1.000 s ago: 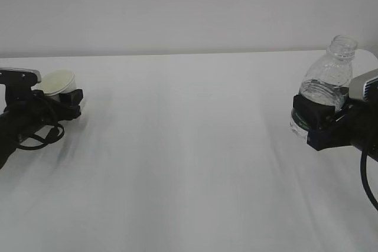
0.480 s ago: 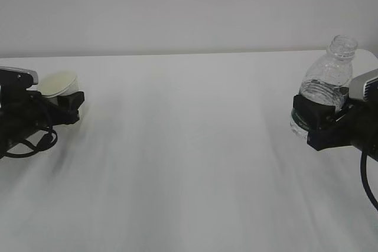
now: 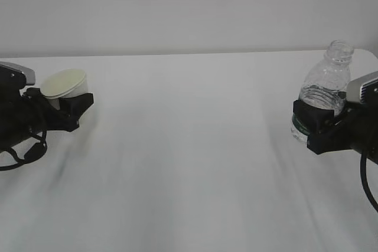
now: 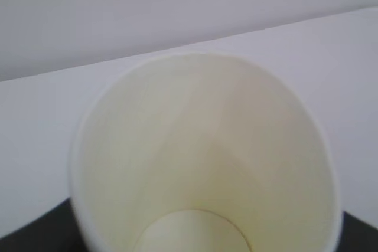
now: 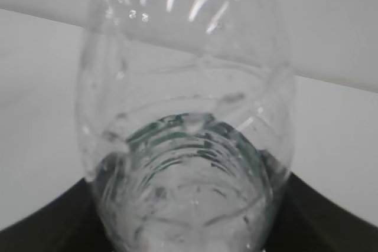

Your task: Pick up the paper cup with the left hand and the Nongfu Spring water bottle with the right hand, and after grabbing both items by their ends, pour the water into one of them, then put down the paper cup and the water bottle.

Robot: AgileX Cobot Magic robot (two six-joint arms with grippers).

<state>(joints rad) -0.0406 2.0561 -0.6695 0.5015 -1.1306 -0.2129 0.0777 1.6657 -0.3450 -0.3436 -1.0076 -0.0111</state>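
Left claw [image 3: 69,110] clamped on paper cup [image 3: 62,84], far left above white worktop [image 3: 189,163], mouth tilted, empty inside. Right claw [image 3: 316,123] clamped on Nongfu Spring water bottle [image 3: 323,87], far right, uncapped, near upright, water [image 5: 189,205] low inside.

The place looked like a robot test bench in a laboratory. A plain white table [image 3: 189,146] stood before a bare pale wall [image 3: 189,4], and two black robot arms reached in from the sides. Nothing domestic was visible.
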